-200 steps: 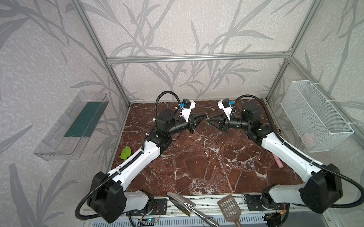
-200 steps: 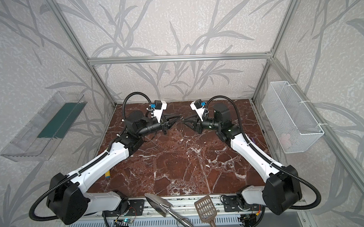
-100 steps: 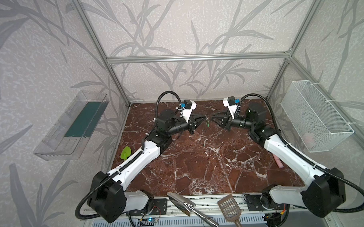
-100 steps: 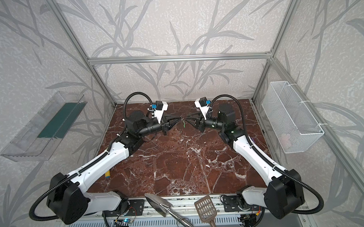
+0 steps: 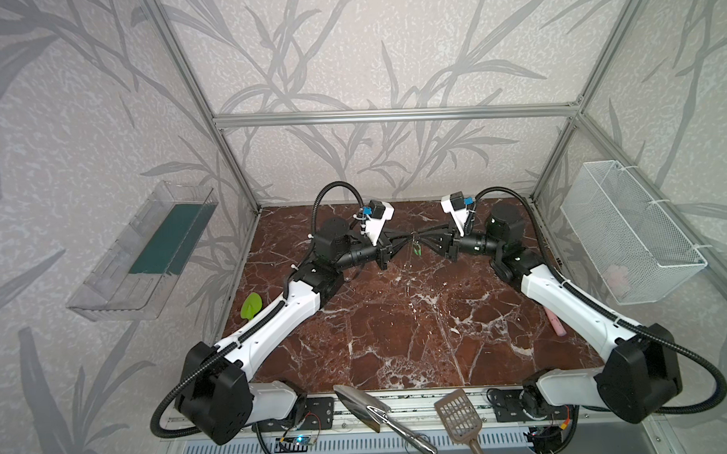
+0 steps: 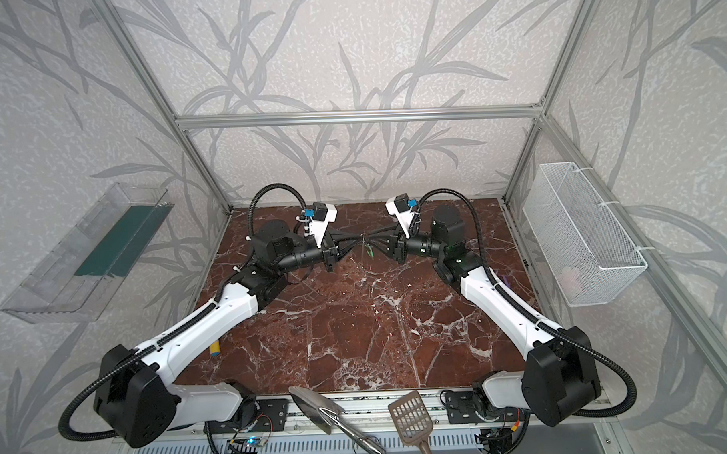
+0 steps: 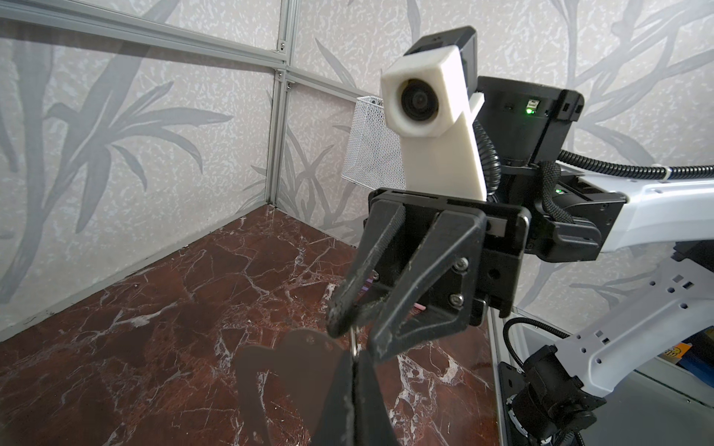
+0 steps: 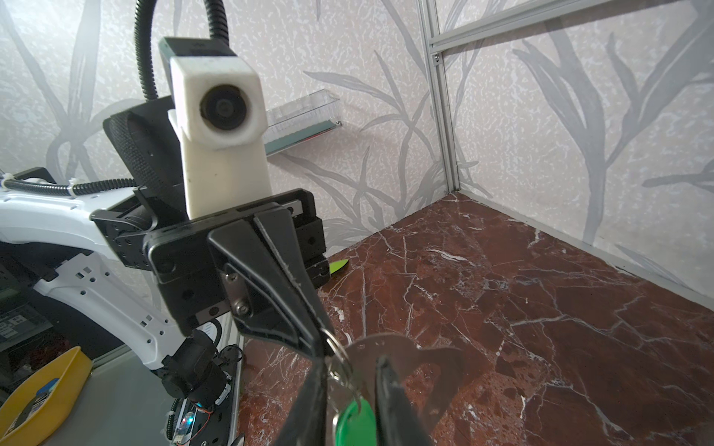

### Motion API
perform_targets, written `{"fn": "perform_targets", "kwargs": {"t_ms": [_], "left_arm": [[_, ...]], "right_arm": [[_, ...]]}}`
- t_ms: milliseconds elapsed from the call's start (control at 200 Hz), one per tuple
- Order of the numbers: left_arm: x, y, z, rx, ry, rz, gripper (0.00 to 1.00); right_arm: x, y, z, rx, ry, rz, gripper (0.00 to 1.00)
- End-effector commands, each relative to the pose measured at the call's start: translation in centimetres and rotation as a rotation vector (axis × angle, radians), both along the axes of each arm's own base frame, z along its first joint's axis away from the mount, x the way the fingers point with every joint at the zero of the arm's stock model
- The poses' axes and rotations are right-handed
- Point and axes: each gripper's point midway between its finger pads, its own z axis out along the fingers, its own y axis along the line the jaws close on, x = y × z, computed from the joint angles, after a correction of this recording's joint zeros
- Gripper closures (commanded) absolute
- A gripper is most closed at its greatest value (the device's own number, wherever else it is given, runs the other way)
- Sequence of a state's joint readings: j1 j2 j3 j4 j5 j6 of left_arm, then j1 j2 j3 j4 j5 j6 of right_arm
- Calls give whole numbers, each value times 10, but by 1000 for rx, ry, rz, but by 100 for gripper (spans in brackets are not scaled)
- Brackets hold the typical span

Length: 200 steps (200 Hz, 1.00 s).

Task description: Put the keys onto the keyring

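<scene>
At the far left, a clear plastic tray (image 5: 106,287) hangs on the wall with a dark green sheet lying in it. On the marble table (image 5: 398,330), near its left edge, I see a lime-green scoop (image 5: 251,304) lying just beside my left arm.

Moving toward the middle, the left gripper (image 5: 410,237) (image 6: 359,241) is raised above the back part of the table and points to the right. In the right wrist view its jaws are pressed together (image 8: 326,345) on the thin metal keyring (image 8: 340,353), so it pinches the ring by its rim.

The key (image 5: 416,250) (image 6: 369,252) with the green plastic head hangs under this ring in the air, well above the marble, between the two grippers. In the right wrist view the green head (image 8: 355,423) is directly below the ring.

The right gripper (image 5: 421,237) (image 6: 372,241) points to the left and meets the left one tip to tip. In the left wrist view its fingers (image 7: 340,316) stand a little apart, with the ring seen edge-on in the gap. I cannot see them press on the ring or on the key.

At the front rail lie a metal trowel (image 5: 360,407) and a brown slotted scoop (image 5: 458,414). Further right, a pink stick (image 5: 553,323) lies beside my right arm, and a white wire basket (image 5: 628,227) hangs on the right wall.
</scene>
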<state>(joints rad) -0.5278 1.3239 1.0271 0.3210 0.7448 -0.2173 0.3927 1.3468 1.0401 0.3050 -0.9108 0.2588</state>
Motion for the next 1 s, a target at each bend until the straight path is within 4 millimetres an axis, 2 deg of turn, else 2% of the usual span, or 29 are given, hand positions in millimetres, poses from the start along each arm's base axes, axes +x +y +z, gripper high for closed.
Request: {"fn": "perform_targets", "kwargs": {"t_ms": [0,490,635,750,970,995], "left_arm": [[-3,-1,23,-31,-62,-19,100],[0,1,26,-43,-74,3,100],[1,3,26,-54,-75,16,100],[3,3,26,-53,-72,24,100],[6,7,21,-17,-61,64,100],[8,10,20,-1,-61,82,97]], "right_arm": [[-3,4,20,34,-46,40,78],[-10,11,16,30,-34,81,84],[-11,12,17,29,-37,86,90],[-11,12,18,27,-40,88,100],[-12,11,18,-4,-61,74,100],[-11,10,17,-16,-64,68,100]]}}
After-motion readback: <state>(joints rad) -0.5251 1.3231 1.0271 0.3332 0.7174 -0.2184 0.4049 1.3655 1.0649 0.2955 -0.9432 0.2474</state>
